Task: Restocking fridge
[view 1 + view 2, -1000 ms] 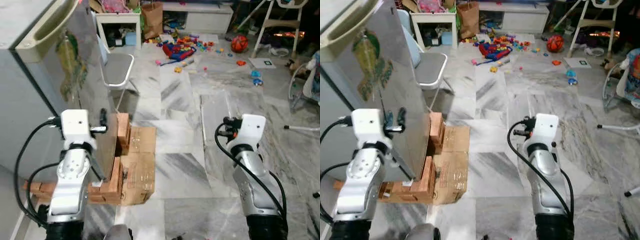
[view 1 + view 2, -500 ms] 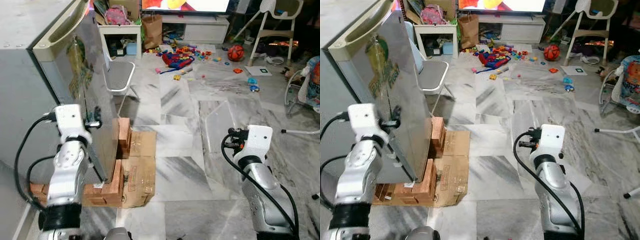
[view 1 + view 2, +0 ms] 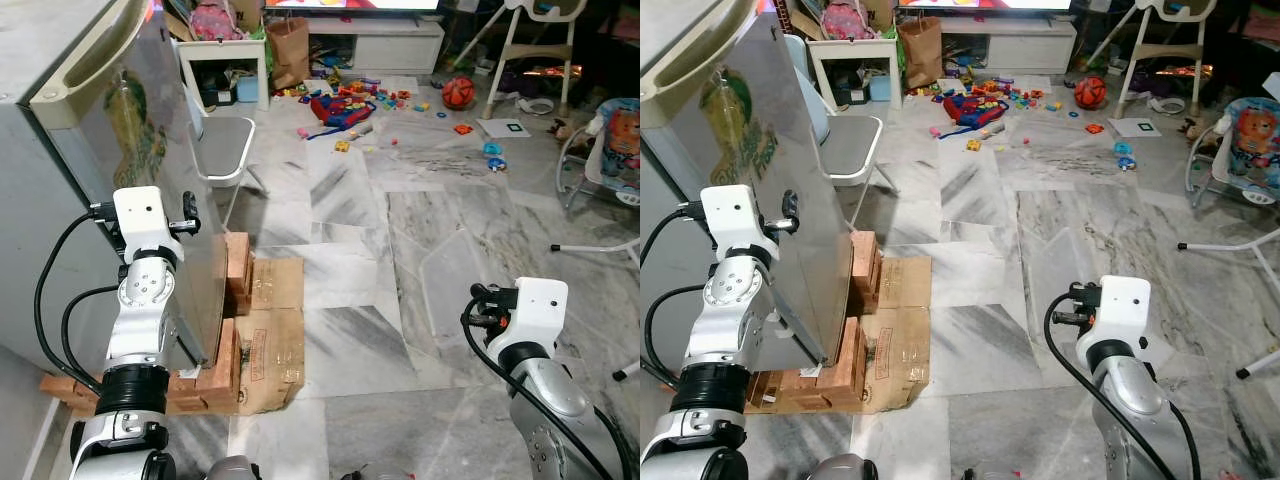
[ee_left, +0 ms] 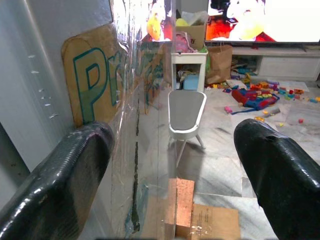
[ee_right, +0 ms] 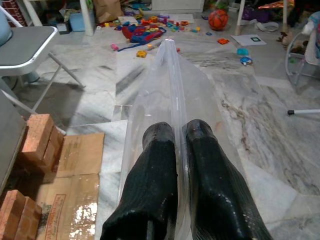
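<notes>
Fridge [image 3: 60, 150] fills the upper left of the head views, silver door with a green-yellow sticker, base propped on bricks [image 3: 235, 270] and cardboard [image 3: 275, 330]. We see the left gripper [image 4: 172, 165] spread wide by the door's face in its wrist view. Right wrist view adds what the head views barely show: right gripper [image 5: 180, 135] pinching a clear plastic sheet [image 5: 170, 80].
</notes>
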Robot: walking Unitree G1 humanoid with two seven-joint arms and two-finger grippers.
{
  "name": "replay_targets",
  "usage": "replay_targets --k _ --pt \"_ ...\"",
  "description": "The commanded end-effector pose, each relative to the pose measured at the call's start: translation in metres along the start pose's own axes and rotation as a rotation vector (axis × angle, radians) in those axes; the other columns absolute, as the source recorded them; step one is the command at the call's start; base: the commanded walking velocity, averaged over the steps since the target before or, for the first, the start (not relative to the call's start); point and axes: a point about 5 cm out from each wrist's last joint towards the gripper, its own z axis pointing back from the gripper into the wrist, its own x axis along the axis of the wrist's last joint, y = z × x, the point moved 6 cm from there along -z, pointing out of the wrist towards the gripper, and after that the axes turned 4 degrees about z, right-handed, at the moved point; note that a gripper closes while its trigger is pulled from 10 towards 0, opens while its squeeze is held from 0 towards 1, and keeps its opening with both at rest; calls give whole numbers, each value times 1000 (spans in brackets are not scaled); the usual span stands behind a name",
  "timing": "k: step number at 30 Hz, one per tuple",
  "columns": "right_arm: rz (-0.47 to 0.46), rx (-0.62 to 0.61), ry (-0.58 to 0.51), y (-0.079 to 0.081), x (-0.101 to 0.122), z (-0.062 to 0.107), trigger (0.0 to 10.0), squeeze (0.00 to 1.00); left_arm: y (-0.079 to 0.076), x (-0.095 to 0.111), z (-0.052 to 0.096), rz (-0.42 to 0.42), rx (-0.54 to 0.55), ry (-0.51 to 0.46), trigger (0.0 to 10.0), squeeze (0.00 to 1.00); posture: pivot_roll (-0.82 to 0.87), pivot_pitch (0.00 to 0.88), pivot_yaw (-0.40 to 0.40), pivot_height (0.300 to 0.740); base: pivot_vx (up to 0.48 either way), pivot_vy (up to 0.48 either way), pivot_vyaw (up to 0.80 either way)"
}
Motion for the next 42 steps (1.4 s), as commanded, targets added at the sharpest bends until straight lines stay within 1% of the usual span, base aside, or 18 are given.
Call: replay_targets --k 1,23,24,25,26,28,31,33,34,35,37,38,40,41,42 --pt "2 -8 -17 -3 6 2 10000 0 12 11 -4 -3 44 -35 10000 0 -91 19 -17 740 0 0 0" --pt "2 -8 -17 -3 6 2 10000 0 12 11 -4 -3 44 -35 10000 0 -91 19 -17 740 0 0 0" --pt "0 46 5 4 5 2 10000 0 2 -11 16 4 -90 14 10000 0 -58 26 -28 740 0 0 0" --pt "-1 89 14 10 4 1 10000 0 -8 -26 35 15 -204 59 10000 0 -57 26 -28 740 0 0 0" --pt "-2 134 23 17 3 -1 10000 0 -19 -41 58 38 -330 117 10000 0 -55 25 -28 740 0 0 0" --pt "-3 140 21 20 4 -3 10000 0 -17 -45 60 39 -340 138 10000 0 -52 23 -29 740 0 0 0" --pt "-1 145 20 21 4 -4 10000 0 -16 -47 61 39 -344 142 10000 0 -51 22 -29 740 0 0 0" --pt "-1 146 18 21 5 -6 10000 0 -11 -49 60 31 -329 144 10000 0 -49 20 -29 740 0 0 0" --pt "-2 146 19 21 5 -6 10000 0 -6 -49 59 20 -306 144 10000 0 -49 20 -29 740 0 0 0" --pt "-2 146 19 21 6 -7 10000 0 3 -50 56 -1 -262 139 10000 0 -49 19 -29 740 0 0 0" --pt "-3 147 20 21 6 -8 10000 0 21 -50 50 -10 -168 144 10000 0 -51 19 -28 740 0 0 0" --pt "-3 147 20 21 6 -8 10000 0 24 -50 49 -12 -155 149 10000 0 -51 19 -28 740 0 0 0" --pt "-5 144 17 21 7 -9 10000 0 40 -50 39 -52 -72 153 10000 0 -54 20 -28 740 0 0 0" --pt "-6 141 15 21 8 -9 10000 0 49 -48 30 -41 -30 154 10000 0 -62 20 -26 740 0 0 0" --pt "-6 141 15 21 8 -9 10000 0 49 -48 30 -41 -30 154 10000 0 -62 20 -26 740 0 0 0"
